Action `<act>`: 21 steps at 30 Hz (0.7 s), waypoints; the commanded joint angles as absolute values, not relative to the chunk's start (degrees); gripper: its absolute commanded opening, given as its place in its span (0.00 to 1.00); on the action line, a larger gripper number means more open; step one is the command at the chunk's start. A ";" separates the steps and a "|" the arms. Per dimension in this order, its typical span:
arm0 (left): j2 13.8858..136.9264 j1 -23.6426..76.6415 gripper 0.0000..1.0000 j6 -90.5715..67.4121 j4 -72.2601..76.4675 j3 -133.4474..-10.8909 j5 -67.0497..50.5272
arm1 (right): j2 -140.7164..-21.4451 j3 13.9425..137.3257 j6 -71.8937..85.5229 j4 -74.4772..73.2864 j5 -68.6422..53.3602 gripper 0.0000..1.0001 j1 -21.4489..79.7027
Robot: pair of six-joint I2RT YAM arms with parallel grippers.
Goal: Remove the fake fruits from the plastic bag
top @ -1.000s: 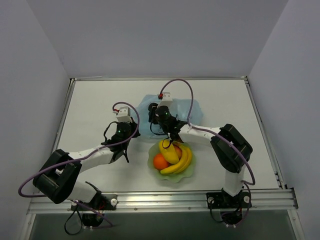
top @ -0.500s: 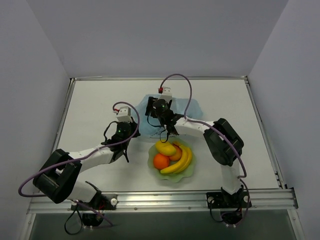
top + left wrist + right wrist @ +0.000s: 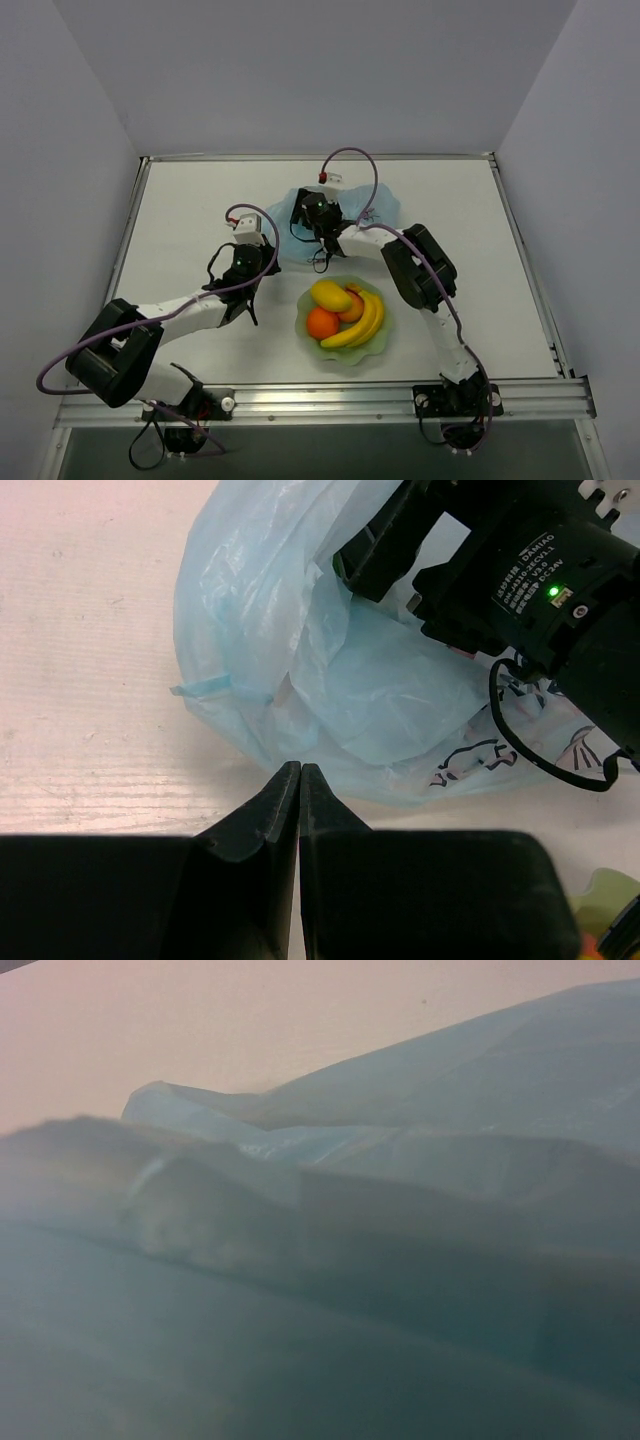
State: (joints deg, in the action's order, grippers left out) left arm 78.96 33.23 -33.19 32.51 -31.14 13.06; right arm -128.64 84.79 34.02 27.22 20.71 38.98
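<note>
The light-blue plastic bag [image 3: 375, 212] lies crumpled at the table's middle back. It also shows in the left wrist view [image 3: 330, 670] and veils the right wrist view [image 3: 420, 1110]. My right gripper [image 3: 300, 220] is pushed into the bag's left part, and the film hides its fingers. My left gripper [image 3: 257, 252] is shut, with its tips [image 3: 300, 770] at the bag's near edge and nothing seen between them. An orange [image 3: 321, 323], yellow bananas [image 3: 367, 320], a yellow oval fruit [image 3: 331, 294] and a peach-pink fruit [image 3: 353, 306] lie in the bowl. No fruit shows inside the bag.
The pale green scalloped bowl [image 3: 375, 352] stands in front of the bag, between the arms; its edge shows in the left wrist view [image 3: 606, 898]. The right arm's black wrist [image 3: 530, 580] lies across the bag. A raised rail [image 3: 320, 395] runs along the near edge.
My right gripper has come down and gone into the bag. The yellow oval fruit now lies uncovered in the bowl. The left arm has not moved.
</note>
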 commanded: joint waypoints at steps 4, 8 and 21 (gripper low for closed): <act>78.49 32.78 0.02 -33.49 34.54 -32.78 12.66 | -130.96 88.95 32.35 31.55 19.43 0.64 37.88; 77.96 32.70 0.02 -33.49 34.37 -32.70 12.83 | -128.25 87.02 30.33 32.17 18.37 0.37 38.67; 77.35 32.61 0.02 -33.92 33.66 -33.57 14.15 | -107.06 72.52 24.53 16.54 8.80 0.29 42.98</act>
